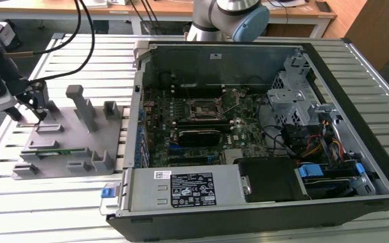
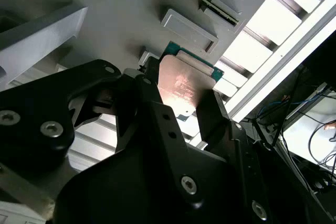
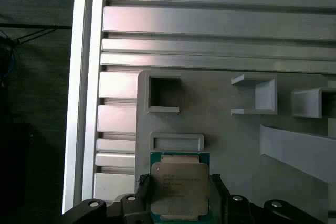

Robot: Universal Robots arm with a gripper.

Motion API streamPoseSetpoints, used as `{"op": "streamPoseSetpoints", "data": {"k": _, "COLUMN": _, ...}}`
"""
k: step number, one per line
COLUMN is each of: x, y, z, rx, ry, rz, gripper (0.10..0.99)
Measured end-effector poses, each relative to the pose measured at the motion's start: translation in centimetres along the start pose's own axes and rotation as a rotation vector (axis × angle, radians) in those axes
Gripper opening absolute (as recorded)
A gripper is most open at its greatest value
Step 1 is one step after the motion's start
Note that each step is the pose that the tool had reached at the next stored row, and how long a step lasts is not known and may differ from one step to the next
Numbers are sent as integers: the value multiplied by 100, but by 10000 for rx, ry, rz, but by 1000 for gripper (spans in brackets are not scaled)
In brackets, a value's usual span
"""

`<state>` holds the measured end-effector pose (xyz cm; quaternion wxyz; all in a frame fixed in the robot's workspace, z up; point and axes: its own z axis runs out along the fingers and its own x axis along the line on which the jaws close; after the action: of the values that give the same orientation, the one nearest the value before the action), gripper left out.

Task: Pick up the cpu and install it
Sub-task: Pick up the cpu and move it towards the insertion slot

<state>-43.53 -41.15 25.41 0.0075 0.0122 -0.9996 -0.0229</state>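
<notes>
Two black fingers (image 2: 212,109) of your gripper (image 1: 34,107) are clamping one cpu (image 3: 180,187) by its opposite edges, standing only as far apart as the chip is wide, and are holding it over the grey fixture (image 1: 79,144), at that fixture's side farthest from the open computer case (image 1: 248,225). You are looking at a flat square chip, silver metal lid on green board. One green memory stick (image 1: 56,151) is lying in the matte, blocky fixture.
</notes>
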Motion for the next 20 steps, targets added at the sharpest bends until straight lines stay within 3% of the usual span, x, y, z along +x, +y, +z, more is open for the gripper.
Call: {"op": "streamPoseSetpoints", "data": {"k": 20, "x": 1, "y": 23, "z": -91, "rx": 0, "ry": -1, "rz": 0, "gripper": 529}}
